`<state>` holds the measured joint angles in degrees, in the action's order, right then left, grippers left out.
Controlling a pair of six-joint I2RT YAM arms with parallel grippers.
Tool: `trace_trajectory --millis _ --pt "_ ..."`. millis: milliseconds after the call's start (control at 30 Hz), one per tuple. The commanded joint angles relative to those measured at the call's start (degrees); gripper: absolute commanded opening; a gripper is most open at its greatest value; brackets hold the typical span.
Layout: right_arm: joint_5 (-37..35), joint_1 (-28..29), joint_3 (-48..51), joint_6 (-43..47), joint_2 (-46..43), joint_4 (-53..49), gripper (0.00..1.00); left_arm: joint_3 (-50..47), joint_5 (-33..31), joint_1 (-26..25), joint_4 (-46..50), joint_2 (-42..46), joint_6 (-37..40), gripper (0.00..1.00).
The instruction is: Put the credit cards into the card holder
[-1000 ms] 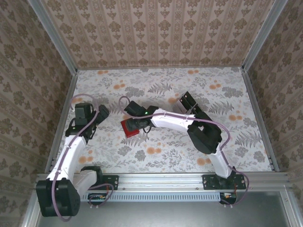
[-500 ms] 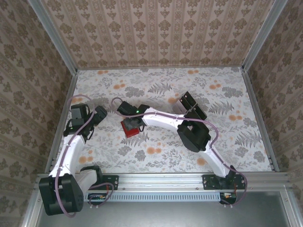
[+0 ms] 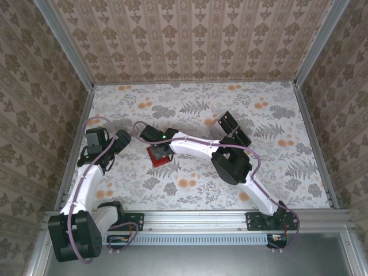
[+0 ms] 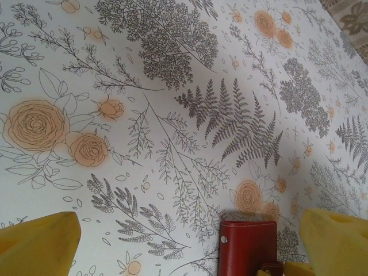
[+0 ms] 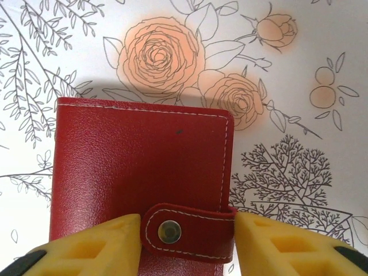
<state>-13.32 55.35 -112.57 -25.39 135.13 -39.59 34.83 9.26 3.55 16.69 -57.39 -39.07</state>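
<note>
The card holder (image 5: 138, 167), a closed red wallet, lies flat on the floral table, its snap strap (image 5: 187, 230) fastened across the right edge. My right gripper (image 5: 187, 230) hangs right over it: one yellow finger (image 5: 98, 244) presses the strap's left end, the other (image 5: 276, 244) its right end at the wallet's edge. From above, the card holder (image 3: 159, 155) peeks out under the right gripper (image 3: 161, 149). The left gripper (image 4: 190, 250) stands open to the wallet's left, with the card holder (image 4: 248, 244) ahead of it. Black credit cards (image 3: 229, 122) lie at the right.
The right arm's dark elbow (image 3: 231, 165) bulks over the table's middle right. Patterned walls and metal rails (image 3: 73, 150) close in the table on three sides. The left arm (image 3: 92, 172) runs along the left rail.
My right gripper has narrowed onto the strap and shifted a little left over the wallet. The left arm barely moved, then held still.
</note>
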Motion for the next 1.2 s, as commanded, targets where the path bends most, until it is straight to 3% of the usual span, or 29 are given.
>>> trace_trajectory --millis 0,100,333,600,1167 --pt "-2.8 0.2 -0.5 0.7 1.4 -2.5 0.43 -0.5 1.1 0.7 -0.4 0.5 -0.5 1.0" --pt "-2.2 -0.1 0.1 1.1 1.3 -2.4 0.34 -0.3 1.3 0.6 -0.4 0.6 -0.3 1.0" --pt "1.1 -1.8 3.2 1.6 -0.9 -0.5 0.0 -0.3 2.5 0.6 0.1 1.0 -0.1 1.0" --pt "3.3 -3.3 13.3 0.8 -11.3 5.1 0.0 -1.5 4.6 -1.9 -0.6 1.0 -0.9 1.0" --pt "7.0 -4.1 28.1 -4.0 -27.8 12.4 0.0 -2.9 -2.0 -22.2 -15.7 -8.4 -11.0 1.0"
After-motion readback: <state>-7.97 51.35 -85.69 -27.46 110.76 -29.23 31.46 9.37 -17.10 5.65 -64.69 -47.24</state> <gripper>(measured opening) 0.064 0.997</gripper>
